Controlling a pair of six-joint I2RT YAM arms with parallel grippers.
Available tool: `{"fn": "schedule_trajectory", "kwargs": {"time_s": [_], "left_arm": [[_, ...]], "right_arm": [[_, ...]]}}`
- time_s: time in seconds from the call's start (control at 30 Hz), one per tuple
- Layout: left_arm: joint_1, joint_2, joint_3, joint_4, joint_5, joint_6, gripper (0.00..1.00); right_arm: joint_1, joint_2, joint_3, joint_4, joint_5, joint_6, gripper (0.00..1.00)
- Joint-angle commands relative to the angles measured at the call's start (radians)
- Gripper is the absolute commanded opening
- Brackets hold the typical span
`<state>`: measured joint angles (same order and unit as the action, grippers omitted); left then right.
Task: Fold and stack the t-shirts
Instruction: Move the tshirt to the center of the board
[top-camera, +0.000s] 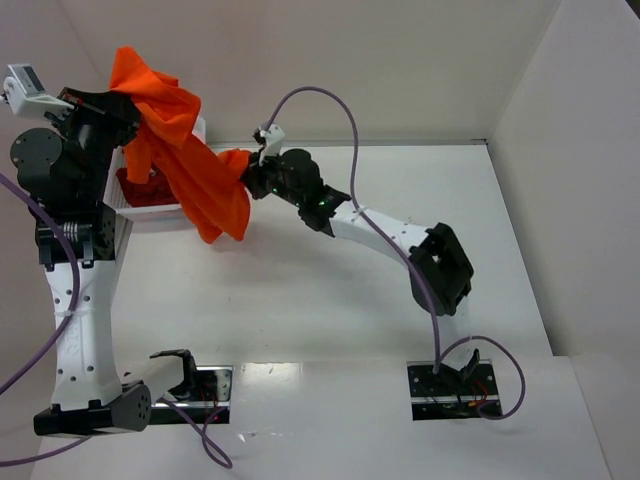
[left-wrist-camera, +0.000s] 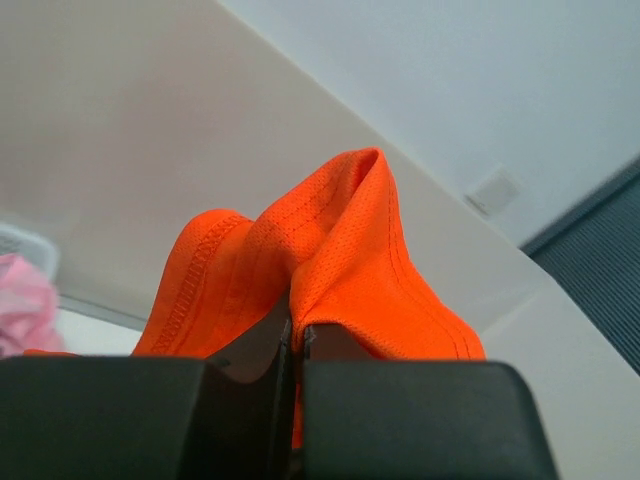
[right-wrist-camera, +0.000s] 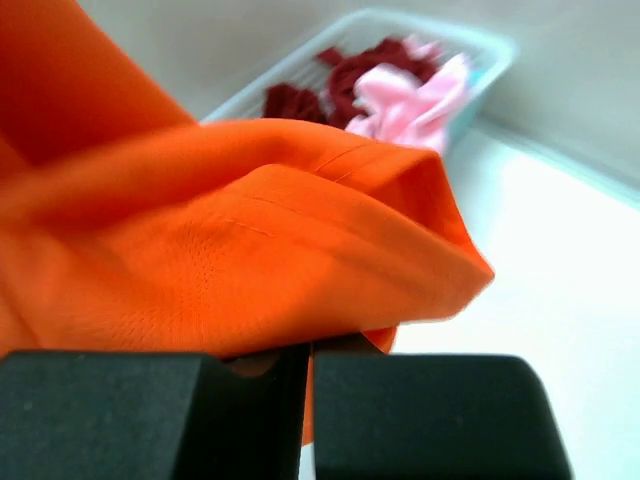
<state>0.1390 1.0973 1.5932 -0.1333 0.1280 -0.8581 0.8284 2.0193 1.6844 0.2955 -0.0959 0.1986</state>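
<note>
**Orange t-shirt hangs between both grippers**

We see the left gripper (left-wrist-camera: 296, 328) clamped on a hemmed edge of the orange t-shirt (top-camera: 190, 160), raised above the white mesh basket (top-camera: 150, 211). The right gripper (right-wrist-camera: 308, 350) is pressed together on another edge of it, lower down. The dark red t-shirt (right-wrist-camera: 335, 80) and the pale pink t-shirt (right-wrist-camera: 410, 100) lie in the basket, at the far left of the table (top-camera: 300, 290).
</note>
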Motion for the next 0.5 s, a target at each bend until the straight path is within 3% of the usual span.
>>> {"fn": "schedule_trajectory", "kwargs": {"time_s": [0.0, 0.2, 0.47], "left_arm": [[-0.001, -0.024, -0.057, 0.008, -0.197, 0.135, 0.0], [-0.001, -0.065, -0.202, -0.012, -0.454, 0.255, 0.0], [-0.01, -0.085, -0.294, 0.026, -0.387, 0.21, 0.03]], "right_arm": [[-0.038, -0.215, -0.008, -0.005, 0.16, -0.094, 0.02], [-0.143, -0.542, -0.109, -0.09, 0.335, -0.16, 0.02], [-0.143, -0.749, -0.156, -0.156, 0.447, -0.228, 0.02]]}}
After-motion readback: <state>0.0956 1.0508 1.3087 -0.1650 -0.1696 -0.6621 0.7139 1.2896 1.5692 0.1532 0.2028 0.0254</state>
